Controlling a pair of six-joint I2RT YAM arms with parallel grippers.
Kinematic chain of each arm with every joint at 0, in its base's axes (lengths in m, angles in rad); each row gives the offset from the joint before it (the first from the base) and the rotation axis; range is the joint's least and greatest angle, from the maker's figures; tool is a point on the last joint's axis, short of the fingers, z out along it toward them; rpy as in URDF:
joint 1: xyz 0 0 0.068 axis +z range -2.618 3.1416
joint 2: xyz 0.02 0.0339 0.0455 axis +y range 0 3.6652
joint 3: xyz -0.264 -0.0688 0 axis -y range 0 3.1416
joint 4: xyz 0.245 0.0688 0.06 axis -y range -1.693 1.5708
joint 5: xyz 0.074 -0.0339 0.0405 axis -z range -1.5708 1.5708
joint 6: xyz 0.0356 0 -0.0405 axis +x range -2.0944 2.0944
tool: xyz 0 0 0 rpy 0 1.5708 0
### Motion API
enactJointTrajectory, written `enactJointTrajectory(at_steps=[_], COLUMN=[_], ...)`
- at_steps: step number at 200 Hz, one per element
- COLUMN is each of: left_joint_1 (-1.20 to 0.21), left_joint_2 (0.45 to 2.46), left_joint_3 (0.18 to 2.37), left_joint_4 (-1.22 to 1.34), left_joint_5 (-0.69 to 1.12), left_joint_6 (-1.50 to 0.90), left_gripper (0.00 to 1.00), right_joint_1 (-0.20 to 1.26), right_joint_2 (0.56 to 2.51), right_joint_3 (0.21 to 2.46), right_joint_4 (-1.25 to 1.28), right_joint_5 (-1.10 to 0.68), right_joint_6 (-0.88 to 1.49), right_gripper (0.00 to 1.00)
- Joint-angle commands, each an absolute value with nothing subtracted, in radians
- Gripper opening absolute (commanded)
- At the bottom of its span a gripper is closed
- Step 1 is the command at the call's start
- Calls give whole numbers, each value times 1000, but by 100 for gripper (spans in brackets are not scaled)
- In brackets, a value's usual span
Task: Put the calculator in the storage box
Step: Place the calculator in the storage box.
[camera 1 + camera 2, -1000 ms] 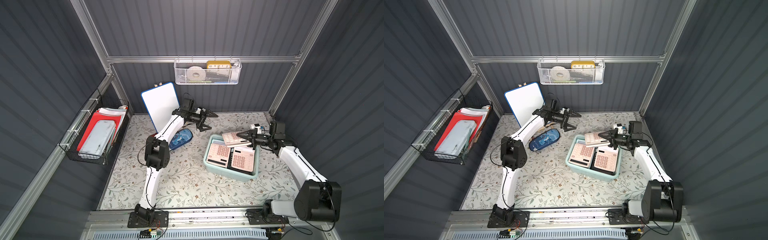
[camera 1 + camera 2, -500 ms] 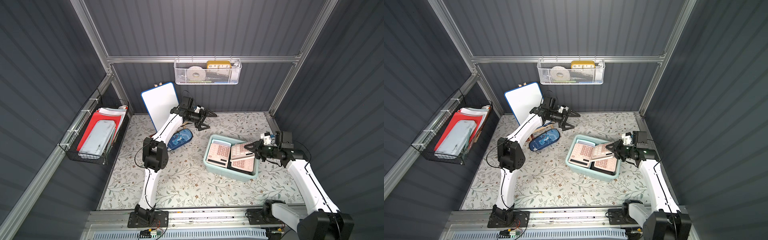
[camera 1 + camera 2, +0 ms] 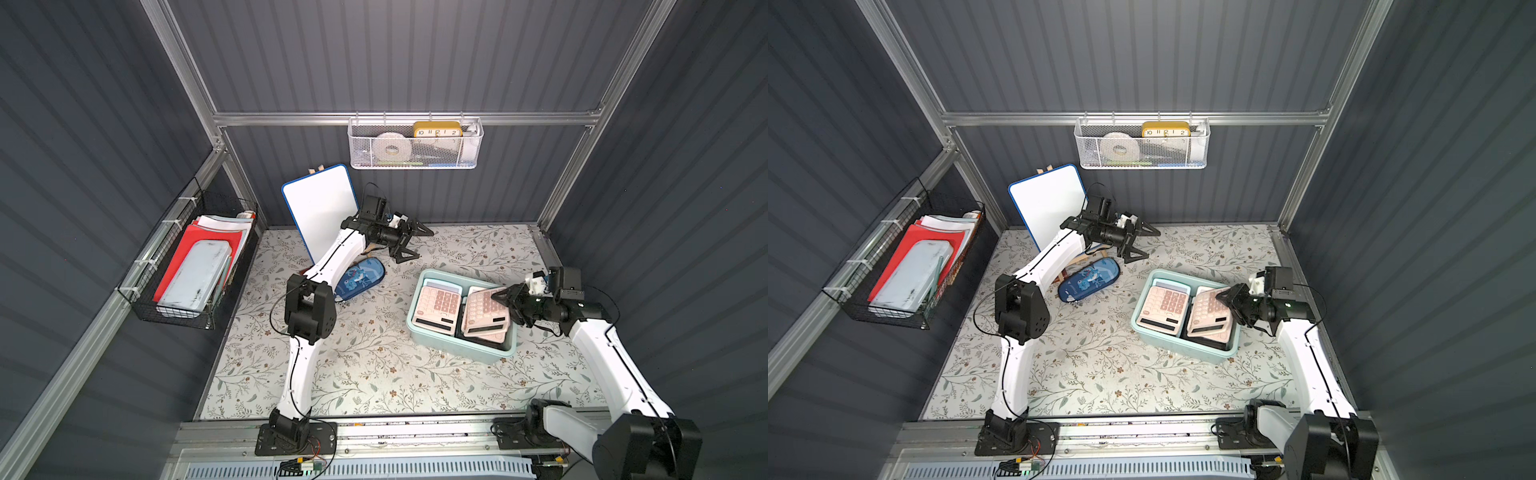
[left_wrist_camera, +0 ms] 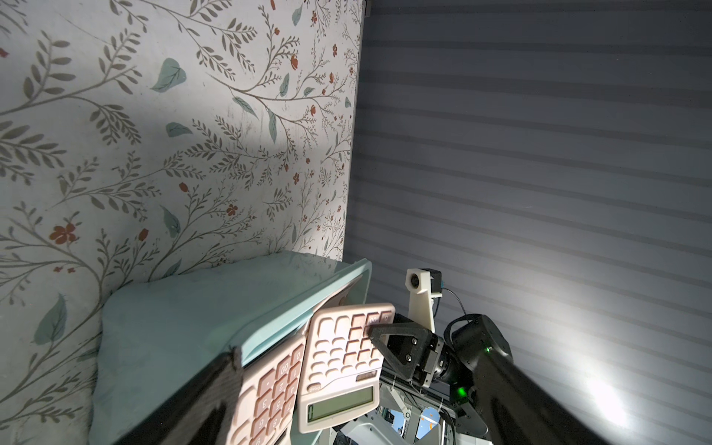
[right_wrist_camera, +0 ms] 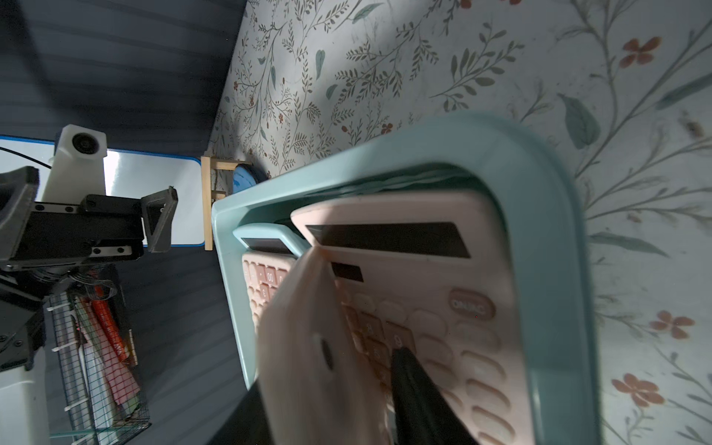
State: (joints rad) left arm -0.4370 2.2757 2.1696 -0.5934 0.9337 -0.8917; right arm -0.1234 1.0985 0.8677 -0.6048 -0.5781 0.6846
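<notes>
The mint-teal storage box [image 3: 457, 353] [image 3: 1183, 354] stands on the floral mat, right of centre. A pink calculator [image 3: 484, 311] [image 3: 1208, 311] lies tilted in its right half on top of another calculator [image 5: 443, 269]. A third calculator [image 3: 436, 305] lies flat in the left half. My right gripper [image 3: 505, 309] [image 3: 1230, 309] is at the box's right rim. Its jaws stand apart astride the tilted calculator's edge, and one fingertip [image 4: 379, 333] is over the keys. In the right wrist view this calculator [image 5: 304, 366] is blurred. My left gripper [image 3: 422, 246] hangs open and empty at the back.
A blue pencil case [image 3: 359, 282] lies left of the box under my left arm. A whiteboard [image 3: 320, 208] leans on an easel at the back left. A white mesh basket [image 3: 415, 145] hangs on the back wall and a black wire basket [image 3: 187, 274] on the left wall.
My right gripper carried the calculator from the box's back edge to its right side and down into the right half. Its jaws have spread. The left arm has barely moved.
</notes>
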Motion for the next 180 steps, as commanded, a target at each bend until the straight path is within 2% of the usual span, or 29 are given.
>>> enactJointTrajectory(at_steps=[1, 54, 82, 125, 137, 157, 180], left_joint_1=[-434, -430, -417, -405, -403, -404, -403], left_joint_2=[2248, 2261, 2237, 2211, 2209, 2195, 2180], left_joint_3=[2181, 2229, 2226, 2223, 2220, 2190, 2163], left_joint_4=[-581, -623, -694, -882, -929, -953, -958], left_joint_5=[937, 924, 854, 736, 713, 699, 681], left_joint_6=[-890, -874, -823, -715, -688, -673, -669], left_gripper=[99, 99, 99, 99, 99, 99, 99], right_joint_1=[-126, -127, -127, -126, -127, -127, -128], right_joint_2=[1054, 1008, 988, 982, 982, 994, 1018], right_joint_3=[924, 1018, 1013, 1005, 1008, 1000, 960], right_joint_4=[-678, -909, -944, -1015, -1037, -1047, -1005], right_joint_5=[-506, -412, -433, -362, -330, -312, -334], right_joint_6=[647, 580, 573, 588, 593, 593, 611], right_gripper=[53, 55, 54, 55, 59, 71, 76])
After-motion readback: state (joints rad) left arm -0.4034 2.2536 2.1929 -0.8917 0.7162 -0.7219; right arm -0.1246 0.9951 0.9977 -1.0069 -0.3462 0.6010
